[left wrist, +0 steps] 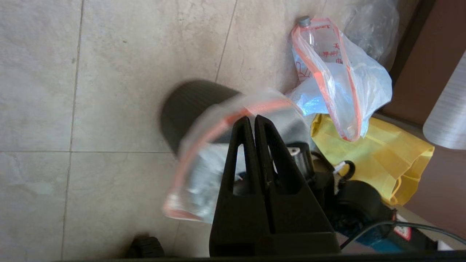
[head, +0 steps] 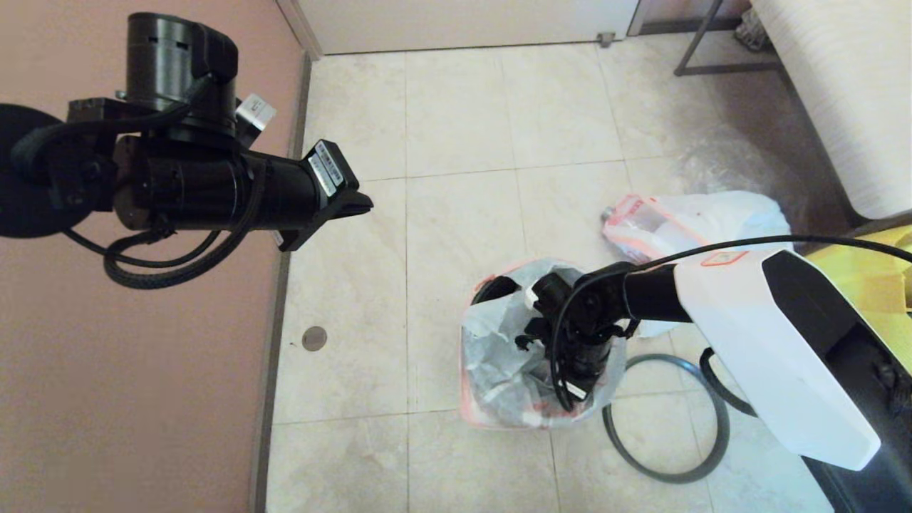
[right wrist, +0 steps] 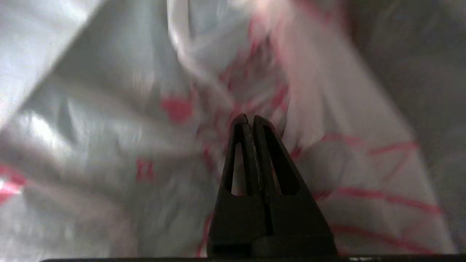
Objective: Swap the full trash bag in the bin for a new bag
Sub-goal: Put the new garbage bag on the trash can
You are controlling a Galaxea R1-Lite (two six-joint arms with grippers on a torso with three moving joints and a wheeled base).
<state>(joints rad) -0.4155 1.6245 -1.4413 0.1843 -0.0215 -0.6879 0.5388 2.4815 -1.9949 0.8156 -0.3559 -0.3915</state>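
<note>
The bin (head: 495, 288), a black pail (left wrist: 189, 105), stands on the tiled floor with the new bag (head: 499, 356) draped into and over it, its pink-orange hem (left wrist: 204, 134) around the mouth. My right arm reaches straight down into this bag. The right gripper (right wrist: 250, 118) is shut, surrounded by white film with red print (right wrist: 109, 120). The full trash bag (head: 684, 221) lies on the floor behind the bin, a grey-capped bottle (left wrist: 305, 21) showing through. The grey hoop (head: 662, 358) lies on the floor beside the bin. My left gripper (head: 360, 204) hangs high at the left, shut (left wrist: 253, 118) and empty.
A yellow fabric bag (head: 869, 278) sits at the right, under my right arm. A clear crumpled bag (head: 734, 164) lies behind the full bag. A pink wall runs along the left, a white cushion (head: 841, 92) and metal frame stand at the back right. A round floor drain (head: 314, 338) is left of the bin.
</note>
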